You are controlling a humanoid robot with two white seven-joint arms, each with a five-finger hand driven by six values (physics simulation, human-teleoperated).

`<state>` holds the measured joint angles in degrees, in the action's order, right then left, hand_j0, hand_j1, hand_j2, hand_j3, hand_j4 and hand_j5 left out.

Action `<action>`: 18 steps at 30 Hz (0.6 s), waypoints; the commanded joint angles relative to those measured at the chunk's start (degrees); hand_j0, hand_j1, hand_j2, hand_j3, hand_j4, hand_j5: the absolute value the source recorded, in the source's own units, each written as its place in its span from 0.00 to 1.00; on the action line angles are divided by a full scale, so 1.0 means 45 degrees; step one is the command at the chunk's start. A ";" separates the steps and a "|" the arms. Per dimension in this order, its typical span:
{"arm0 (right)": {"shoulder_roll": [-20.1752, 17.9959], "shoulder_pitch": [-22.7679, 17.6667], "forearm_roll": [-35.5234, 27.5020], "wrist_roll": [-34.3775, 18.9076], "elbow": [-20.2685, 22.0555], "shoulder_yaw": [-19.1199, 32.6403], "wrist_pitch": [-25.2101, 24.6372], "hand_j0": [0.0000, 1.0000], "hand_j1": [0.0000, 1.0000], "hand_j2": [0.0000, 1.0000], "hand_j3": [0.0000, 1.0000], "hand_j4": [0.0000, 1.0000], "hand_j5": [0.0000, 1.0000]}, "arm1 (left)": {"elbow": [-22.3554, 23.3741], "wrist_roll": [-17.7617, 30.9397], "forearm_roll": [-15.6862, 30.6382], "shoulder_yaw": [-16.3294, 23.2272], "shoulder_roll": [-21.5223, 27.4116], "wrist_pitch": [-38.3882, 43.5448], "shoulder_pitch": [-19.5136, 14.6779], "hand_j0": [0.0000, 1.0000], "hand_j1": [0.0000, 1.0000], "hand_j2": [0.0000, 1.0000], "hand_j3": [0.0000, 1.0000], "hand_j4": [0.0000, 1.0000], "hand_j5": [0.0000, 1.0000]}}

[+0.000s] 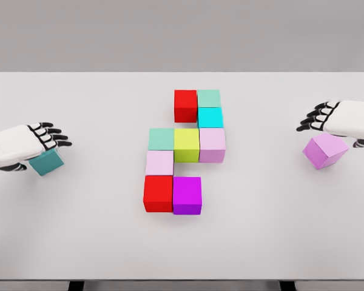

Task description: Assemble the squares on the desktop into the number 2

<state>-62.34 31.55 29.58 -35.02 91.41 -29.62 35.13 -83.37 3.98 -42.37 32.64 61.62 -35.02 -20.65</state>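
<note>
Nine cubes packed edge to edge at mid-table: red cube (185,105) and mint cube (208,97) on top, cyan cube (210,117) below the mint, then a middle row of pale green cube (161,139), yellow-green cube (186,144) and pale pink cube (212,144), a lilac cube (159,162) under the pale green, and a second red cube (158,193) beside a magenta cube (187,195) at the bottom. Reads as a "2" with both bars short: probably one cube missing at top left and one at bottom right. Two loose pieces well apart from the figure: teal cube (47,162) tucked under the left hand (24,145), violet cube (325,150), tilted, just below the right hand (343,118). Dark fingers on both hands extended forward and slightly spread; cannot tell whether either cube is truly pinched or merely touched from above. Main risks, judged from this layout: a weak hold dropping a cube in transit; the tilted violet cube landing skewed; sliding a piece into its slot and shoving neighbours, since tightly packed cubes pass a push down the whole row; a wrist sweeping across the figure on approach. Surface: plain white desktop (97,242), smooth and matte, likely easy for cubes to skid on. Beyond it, only a featureless grey backdrop.
</note>
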 commanded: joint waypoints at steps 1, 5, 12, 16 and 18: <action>0.0044 0.0000 0.0223 0.0005 -0.0196 -0.0274 -0.0030 1.00 1.00 1.00 1.00 1.00 1.00 | 0.0030 -0.0005 0.0060 0.0110 0.0017 0.0004 0.0000 1.00 1.00 1.00 1.00 1.00 1.00; -0.0073 0.0000 0.0379 0.0005 -0.0352 -0.0449 -0.0030 1.00 1.00 1.00 1.00 1.00 1.00 | 0.0187 -0.0005 0.0040 0.0560 0.0017 0.0004 -0.0469 1.00 1.00 1.00 1.00 1.00 1.00; 0.0532 0.0117 0.1102 0.0005 -0.0879 -0.0645 -0.0030 1.00 1.00 1.00 1.00 1.00 1.00 | 0.0187 -0.0005 0.0040 0.0657 -0.0002 0.0004 -0.0489 1.00 1.00 1.00 1.00 1.00 1.00; 0.0689 0.0117 0.1122 0.0005 -0.0860 -0.0664 -0.0030 1.00 1.00 1.00 1.00 1.00 1.00 | 0.0343 0.0014 0.0040 0.0774 -0.0099 0.0004 -0.0528 1.00 1.00 1.00 1.00 1.00 1.00; 0.0708 0.0098 0.1219 0.0005 -0.0860 -0.0664 -0.0030 1.00 1.00 1.00 1.00 1.00 1.00 | 0.0382 0.0014 0.0040 0.0833 -0.0139 0.0004 -0.0605 1.00 1.00 1.00 1.00 1.00 1.00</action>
<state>-59.35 31.99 34.88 -35.02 87.59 -32.59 35.12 -81.93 4.05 -42.48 36.15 61.14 -35.02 -23.64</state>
